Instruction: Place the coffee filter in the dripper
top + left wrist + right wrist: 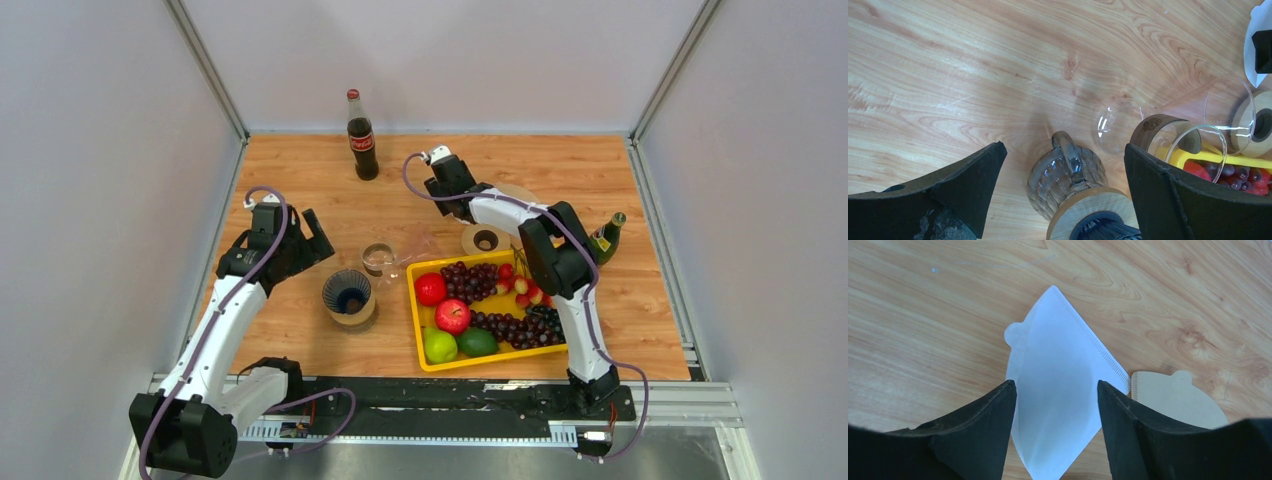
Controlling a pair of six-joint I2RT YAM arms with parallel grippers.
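Light wood grain covers the desk [320,190], which is enclosed by grey walls. The white coffee filter [1060,405] is seen lying flat on the boards in the right wrist view, with the right pincer [1055,385] spread wide over it, one dark finger on each side. Nothing is clamped between them, and whether the fingers touch the paper cannot be told. A brown filter [1180,400] lies just beside the white one.

The dripper [348,297], of ribbed glass with a handle and a wooden collar, stands on the left half of the desk, well apart from the white filter. The left pincer [1063,150] is held above it, fully open and empty.

A clear glass vessel [380,260] is set near the dripper. To the right, a yellow tray [500,358] is filled with grapes, apples and limes. A cola bottle [361,136] stands upright at the far edge, and a green bottle [605,237] is seen by the right arm.
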